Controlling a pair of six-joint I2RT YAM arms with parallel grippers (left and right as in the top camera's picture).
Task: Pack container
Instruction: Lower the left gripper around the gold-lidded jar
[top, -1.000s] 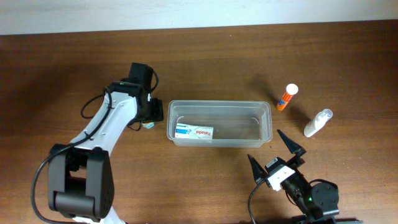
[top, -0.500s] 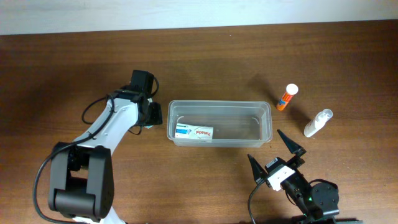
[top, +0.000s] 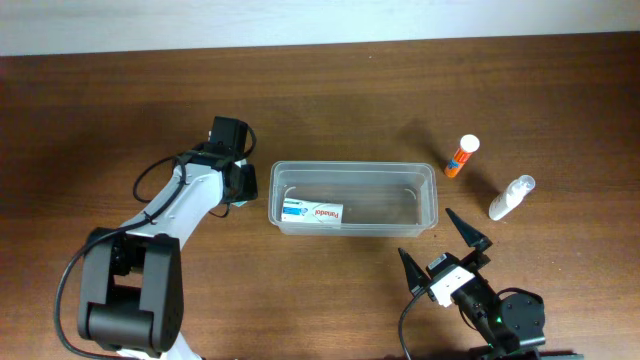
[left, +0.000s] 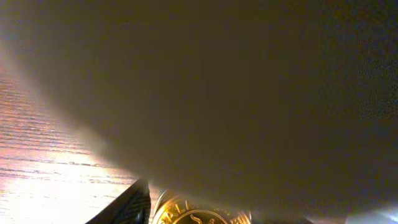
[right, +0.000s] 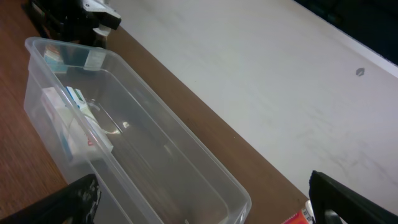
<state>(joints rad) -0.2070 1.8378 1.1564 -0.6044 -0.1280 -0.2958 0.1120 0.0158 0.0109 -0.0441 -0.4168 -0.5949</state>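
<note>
The clear plastic container (top: 355, 168) lies at the table's middle with a white and blue Panadol box (top: 312, 212) in its left end. My left gripper (top: 240, 184) is just outside the container's left end. In the left wrist view a round gold-topped tin (left: 199, 214) sits against one finger; the rest is dark blur. My right gripper (top: 424, 232) is open and empty in front of the container's right end. The right wrist view shows the container (right: 186, 155), the box (right: 74, 118) and the open fingers (right: 208, 211).
An orange tube with a white cap (top: 461, 156) and a clear spray bottle (top: 511, 197) lie to the right of the container. The tube's end shows in the right wrist view (right: 298, 218). A white wall borders the far table edge.
My left gripper has moved down slightly beside the container's left end. The right arm, container and bottles have not moved.
</note>
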